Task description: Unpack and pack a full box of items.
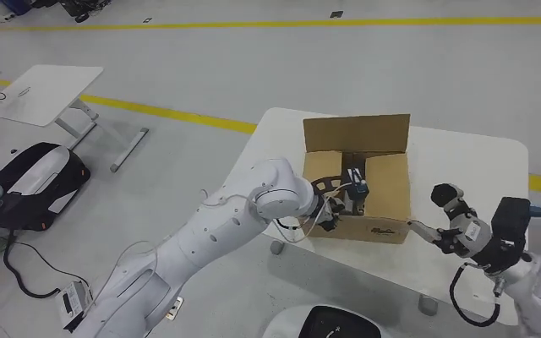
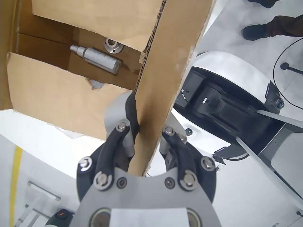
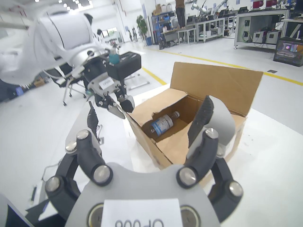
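Note:
An open cardboard box [image 1: 363, 190] stands on the white table [image 1: 473, 160]. My left gripper [image 1: 332, 209] is at the box's front-left edge, slightly open around a cardboard flap [image 2: 170, 48] that stands between its fingers [image 2: 131, 112]. Inside the box lie a silver spray bottle [image 2: 94, 58] and a round metal flange [image 2: 113, 45]. In the right wrist view a brown bottle with a blue label [image 3: 162, 125] lies on the floor of the box [image 3: 213, 88]. My right gripper [image 1: 420, 226] hangs open at the box's front-right corner, holding nothing, and the left gripper [image 3: 120, 109] shows beyond it.
The box's back flap [image 1: 355, 133] stands upright. The table's near edge runs just in front of the box, with bare tabletop [image 3: 260, 154] to the right. A second small table [image 1: 46, 91] stands far to the left on the floor.

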### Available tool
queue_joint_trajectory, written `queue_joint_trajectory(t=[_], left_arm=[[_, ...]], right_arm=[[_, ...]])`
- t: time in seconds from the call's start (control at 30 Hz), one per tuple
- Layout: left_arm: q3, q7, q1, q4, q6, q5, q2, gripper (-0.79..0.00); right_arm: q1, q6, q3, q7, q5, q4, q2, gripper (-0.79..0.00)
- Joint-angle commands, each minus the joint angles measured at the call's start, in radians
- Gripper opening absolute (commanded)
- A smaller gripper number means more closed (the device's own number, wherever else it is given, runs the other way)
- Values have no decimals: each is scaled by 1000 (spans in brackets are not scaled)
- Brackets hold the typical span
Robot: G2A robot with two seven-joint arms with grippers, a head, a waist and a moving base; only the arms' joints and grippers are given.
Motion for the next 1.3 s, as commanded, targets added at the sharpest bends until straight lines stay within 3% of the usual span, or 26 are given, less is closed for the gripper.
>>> queue_joint_trajectory(t=[0.0,0.03,0.07,0.23,0.57,1.0,1.27], left_arm=[[-3,-7,12,-12,-3,4,4,-320],[-4,-9,15,-18,-6,6,5,-169],[-5,-10,19,-22,-5,5,6,0],[-1,-36,35,-41,-19,-18,11,0],[-6,-96,54,-61,-53,-127,21,0],[-94,-47,49,-53,-40,-199,41,0],[-133,10,49,-59,-26,-188,50,0]], right_arm=[[6,24,5,24,95,11,3,-68],[12,52,9,39,114,16,4,-166],[18,82,12,52,123,19,5,-400],[39,178,-8,76,172,39,4,-785],[104,276,-134,188,156,118,-6,-785],[103,101,-218,257,61,165,-1,-785],[113,79,-258,270,-45,182,2,-785]])
